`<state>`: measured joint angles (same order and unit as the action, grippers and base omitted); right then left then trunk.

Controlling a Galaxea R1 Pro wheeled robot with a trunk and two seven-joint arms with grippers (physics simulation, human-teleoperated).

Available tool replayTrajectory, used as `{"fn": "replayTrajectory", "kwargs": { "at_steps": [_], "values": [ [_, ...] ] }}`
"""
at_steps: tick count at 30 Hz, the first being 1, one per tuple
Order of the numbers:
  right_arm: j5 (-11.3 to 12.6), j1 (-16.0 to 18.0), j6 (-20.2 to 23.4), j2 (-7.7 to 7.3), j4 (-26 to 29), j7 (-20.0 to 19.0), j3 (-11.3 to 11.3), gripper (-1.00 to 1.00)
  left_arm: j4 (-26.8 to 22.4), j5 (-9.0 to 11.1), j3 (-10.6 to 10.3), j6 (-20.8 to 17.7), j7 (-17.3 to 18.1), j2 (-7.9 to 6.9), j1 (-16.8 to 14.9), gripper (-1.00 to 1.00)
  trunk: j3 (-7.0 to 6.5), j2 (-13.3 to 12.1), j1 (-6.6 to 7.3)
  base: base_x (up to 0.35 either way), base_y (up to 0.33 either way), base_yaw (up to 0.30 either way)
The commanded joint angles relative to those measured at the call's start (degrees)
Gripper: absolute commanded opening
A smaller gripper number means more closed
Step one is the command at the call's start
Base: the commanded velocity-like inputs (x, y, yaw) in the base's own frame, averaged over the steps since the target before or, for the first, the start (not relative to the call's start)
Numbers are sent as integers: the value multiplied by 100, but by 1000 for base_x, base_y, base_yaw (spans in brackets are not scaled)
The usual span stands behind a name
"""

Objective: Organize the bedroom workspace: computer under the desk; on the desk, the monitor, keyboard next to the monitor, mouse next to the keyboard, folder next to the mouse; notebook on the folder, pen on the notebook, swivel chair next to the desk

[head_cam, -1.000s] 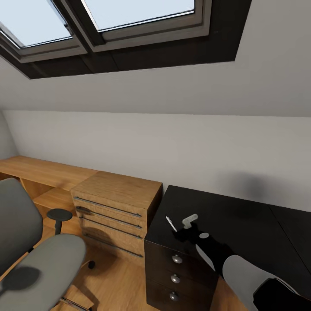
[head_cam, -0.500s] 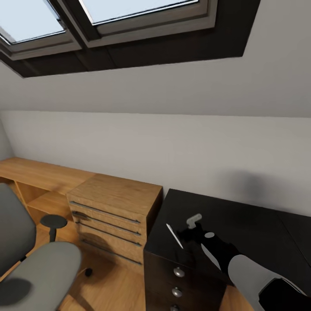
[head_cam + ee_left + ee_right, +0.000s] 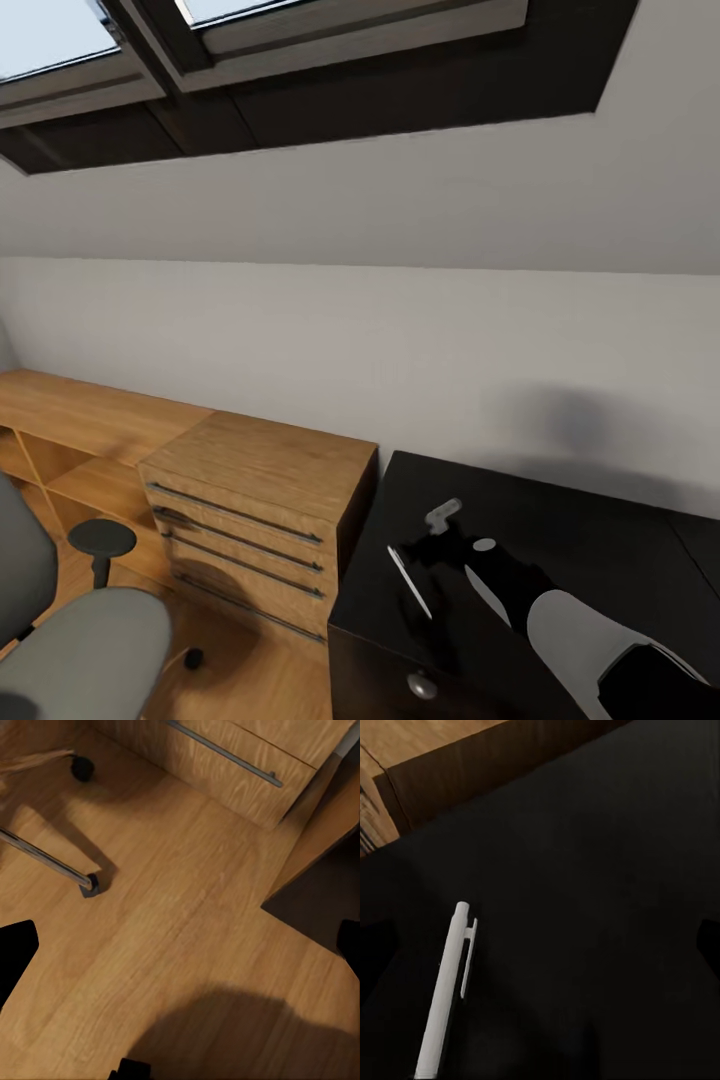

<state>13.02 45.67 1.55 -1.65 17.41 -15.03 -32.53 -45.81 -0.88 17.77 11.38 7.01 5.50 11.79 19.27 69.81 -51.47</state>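
So the slim white plastic pen [image 3: 409, 581] lay on the glossy black worktop [image 3: 580, 530] near its front-left corner, long axis running roughly front to back. The right gripper [image 3: 450, 545] hung just beside it, jaws spread wide in the wrist view; the left one's looked wide too, over the wooden floor [image 3: 180, 937].

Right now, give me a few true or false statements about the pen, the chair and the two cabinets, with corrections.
1. The pen lies on the black cabinet. True.
2. The grey chair stands on top of the wooden drawer unit. False: it stands on the floor beside it.
3. The right gripper is over the black cabinet top. True.
4. The pen is red. False: it is white.
5. A notebook lies under the pen. False: the pen rests on the bare black top.
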Motion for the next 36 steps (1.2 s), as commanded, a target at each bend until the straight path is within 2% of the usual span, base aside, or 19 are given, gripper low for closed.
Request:
{"fn": "replayTrajectory", "kwargs": {
  "at_steps": [1, 2, 3, 9, 12, 14, 17, 18, 27, 36],
  "values": [
    [60, 4, 59, -5, 7, -114, -28, 100, -15, -9, 33, 3, 51, 7, -1, 100, 5, 4, -1, 51, 0, 0],
    [62, 4, 108, -4, 8, -210, -24, 100, -27, -9, 35, 3, 52, 7, -1, 100, 5, 4, -1, 41, 0, 0],
    [75, 4, 444, 4, 13, -517, -2, 100, -151, 4, 55, -5, 54, 8, -1, 100, 5, 4, -1, 13, 0, 0],
    [87, 4, 794, 90, 29, -606, 7, 100, -321, 21, 72, -6, 48, 16, -1, 100, 5, 4, -1, 7, 0, 0],
    [87, 4, 889, 209, 27, -512, 9, 100, -364, 25, 75, -9, 47, 19, -1, 100, 5, 4, -1, 2, 0, 0],
    [93, 4, 1063, 373, 26, -194, 10, 100, -386, 26, 77, -9, 47, 20, -1, 100, 5, 4, -1, 0, 0, 0],
    [107, 4, 1267, 433, 26, -86, 21, 100, -390, 27, 78, -8, 47, 21, -1, 100, 5, 4, -1, 0, 0, 0],
    [202, 4, 1562, 483, 31, -5, 102, 100, -392, 27, 78, -5, 46, 21, -1, 100, 5, 4, -1, 0, 0, 0],
    [296, 4, 1737, 498, 34, 88, 184, 100, -414, 33, 78, -4, 41, 25, -1, 100, 5, 4, -1, 0, 0, 0],
    [306, 4, 1884, 499, 34, 230, 194, 100, -413, 34, 78, -12, 33, 36, -1, 100, 167, 365, -199, 0, 0, 0]
  ]
}}
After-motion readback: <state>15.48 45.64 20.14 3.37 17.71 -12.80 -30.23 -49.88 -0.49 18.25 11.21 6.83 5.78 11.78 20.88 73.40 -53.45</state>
